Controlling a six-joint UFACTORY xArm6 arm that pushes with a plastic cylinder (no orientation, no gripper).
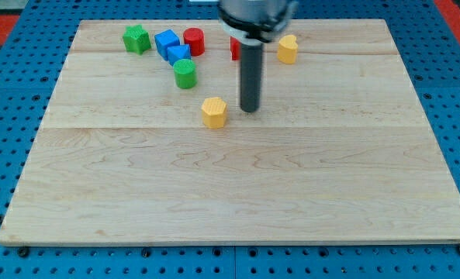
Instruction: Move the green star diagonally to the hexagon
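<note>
The green star (136, 38) sits near the board's top-left corner, well apart from the yellow hexagon (213, 111) near the middle. My tip (250, 109), a bare rod holding nothing, rests just right of the hexagon. The push looks unstarted.

Two blue blocks (171, 45), red cylinder (194, 41), green cylinder (185, 74) on wooden board (237, 186), blue pegboard (12, 93) beneath.
</note>
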